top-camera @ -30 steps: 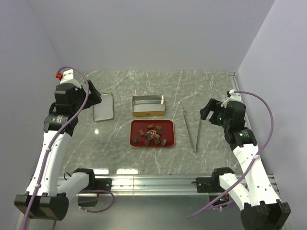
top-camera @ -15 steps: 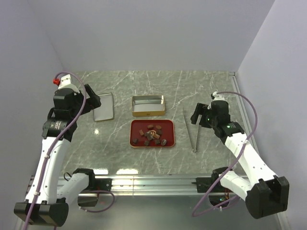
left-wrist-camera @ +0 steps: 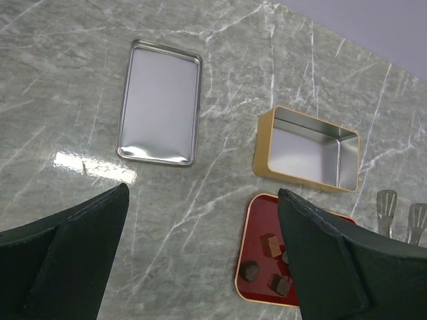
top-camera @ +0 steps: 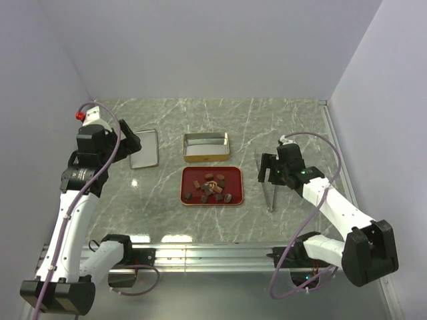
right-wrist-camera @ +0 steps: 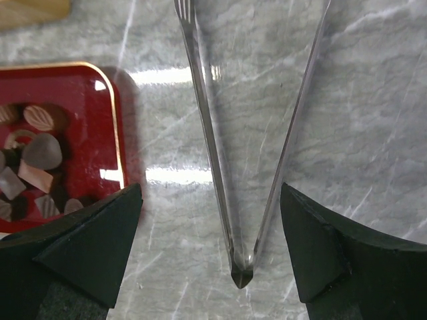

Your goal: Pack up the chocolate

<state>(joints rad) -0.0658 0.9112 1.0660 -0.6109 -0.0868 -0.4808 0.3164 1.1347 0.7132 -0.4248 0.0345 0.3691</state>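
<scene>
Chocolate [top-camera: 211, 186]: small dark brown and lighter brown bites, loosely heaped on the red tray [top-camera: 233, 180] mid-counter. The pieces point every which way, so the heap has no common long axis; the tray itself runs left to right

Tray is glossy with a gold rim. Behind it sits an open gold tin [left-wrist-camera: 263, 143], rectangular with a shiny metal inside, and left of that its flat silver lid [left-wrist-camera: 160, 100]. The counter [top-camera: 293, 127] is grey-green marble

My right pincer [top-camera: 266, 169] hangs low with its jaws wide and empty, straddling the joined end of the thin metal tongs [right-wrist-camera: 207, 133]; forearm stretched forward and leftward

My left pincer [top-camera: 131, 139] is held high beside the lid, also wide and empty, elbow raised
</scene>
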